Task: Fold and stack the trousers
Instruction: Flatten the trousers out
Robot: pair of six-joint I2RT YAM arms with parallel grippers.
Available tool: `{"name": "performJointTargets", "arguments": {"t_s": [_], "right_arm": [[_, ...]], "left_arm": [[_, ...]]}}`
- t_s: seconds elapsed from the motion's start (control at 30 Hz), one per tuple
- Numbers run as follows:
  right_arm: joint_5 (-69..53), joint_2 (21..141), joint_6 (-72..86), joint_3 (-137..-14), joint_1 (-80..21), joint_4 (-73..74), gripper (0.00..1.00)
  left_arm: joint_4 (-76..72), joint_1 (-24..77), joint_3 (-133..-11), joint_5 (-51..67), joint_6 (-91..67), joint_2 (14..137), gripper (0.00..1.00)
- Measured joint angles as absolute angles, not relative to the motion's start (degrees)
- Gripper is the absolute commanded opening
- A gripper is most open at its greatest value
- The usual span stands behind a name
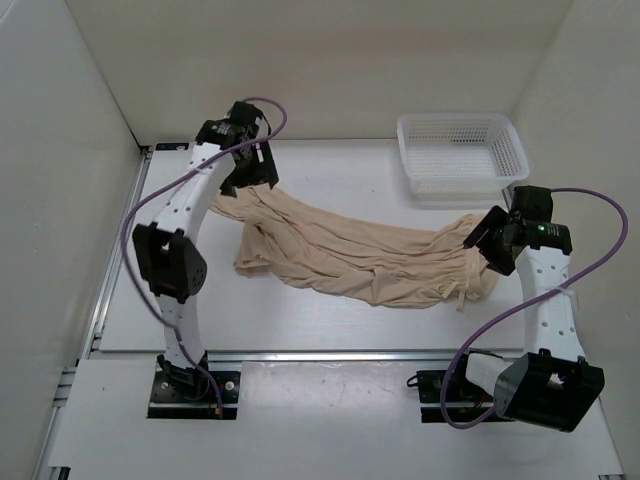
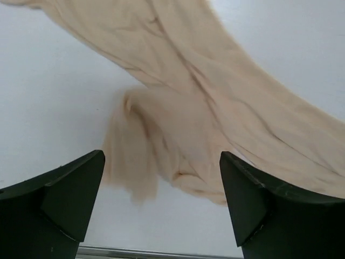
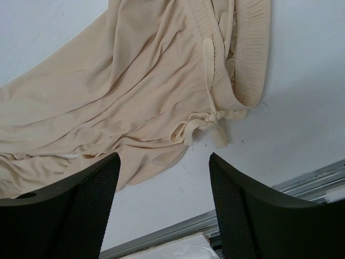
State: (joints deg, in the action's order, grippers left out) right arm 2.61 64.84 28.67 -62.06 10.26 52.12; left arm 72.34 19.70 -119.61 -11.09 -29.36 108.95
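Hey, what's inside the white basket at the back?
Nothing shows inside the white mesh basket; its floor looks bare. The trousers lie outside it. Its near wall may cover a thin strip of floor.

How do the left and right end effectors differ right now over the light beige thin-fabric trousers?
The left end effector hovers above the leg end of the light beige thin-fabric trousers; the right end effector hovers above their gathered waistband and drawstring. The right one is close to the white plastic mesh basket; the left one is far from it. Both are open, holding no cloth.
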Motion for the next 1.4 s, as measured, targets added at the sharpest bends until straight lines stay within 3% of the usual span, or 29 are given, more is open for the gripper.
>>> {"name": "performJointTargets", "arguments": {"t_s": [0.07,0.1,0.2,0.3,0.33,0.43,0.47,0.53,0.57,0.63,0.73,0.83,0.9,0.93,0.97,1.2,1.4], "right_arm": [[2.2,64.3,28.4,-62.1,10.3,52.2,0.72],[2.0,63.9,28.4,-62.1,10.3,52.2,0.72],[1.4,62.3,28.4,-62.1,10.3,52.4,0.72],[1.2,61.5,28.4,-61.8,10.3,52.4,0.72],[1.1,61.4,28.4,-61.5,10.2,52.3,0.72],[0.7,61.5,28.4,-59.5,10.1,52.1,0.72],[0.4,61.6,28.4,-58.8,10.0,52.1,0.72],[-0.2,61.6,28.4,-57.8,10.0,52.2,0.72],[-0.5,61.6,28.4,-57.5,10.0,52.2,0.72],[-1.5,61.6,28.5,-56.6,10.0,51.9,0.72],[-3.2,61.6,29.1,-53.7,10.0,51.4,0.68],[-4.5,61.1,30.6,-49.4,10.0,51.4,0.67],[-5.2,59.9,31.6,-46.2,10.0,51.7,0.67],[-5.4,59.1,31.9,-45.1,10.0,52.1,0.67],[-5.7,58.3,32.3,-44.4,10.0,52.6,0.67],[-6.2,55.4,33.2,-43.7,10.0,53.4,0.67],[-6.2,55.6,33.5,-43.7,10.0,53.6,0.65]], "left_arm": [[71.4,17.0,-117.3,-10.5,-29.5,114.6,0.89],[70.7,15.9,-113.3,-10.3,-29.7,115.7,0.64],[69.6,12.9,-100.1,-9.5,-30.9,112.5,0.1],[68.1,11.5,-87.1,-7.2,-31.4,102.5,0.12],[67.6,11.4,-84.2,-6.3,-31.5,99.2,0.23],[64.5,11.9,-76.8,-3.9,-32.5,90.5,0.44],[63.7,12.3,-75.7,-3.5,-32.9,90.0,0.62],[61.8,14.0,-74.5,-2.8,-33.9,91.8,0.79],[60.8,15.2,-74.4,-2.4,-34.3,93.9,0.84],[58.6,17.8,-74.4,-1.9,-35.2,98.4,0.84],[56.9,20.3,-75.0,-1.7,-36.2,104.3,0.7],[56.2,20.8,-77.0,-2.0,-36.4,108.9,0.64],[55.6,20.8,-78.6,-2.5,-36.7,111.1,0.35],[55.3,20.8,-79.2,-2.8,-36.9,111.7,0.16],[55.3,20.8,-79.9,-3.0,-36.6,112.3,0.1],[57.4,17.5,-82.3,-8.0,-35.8,110.7,0.1],[60.0,1.1,-82.8,-10.3,-35.4,95.3,0.1]]}}
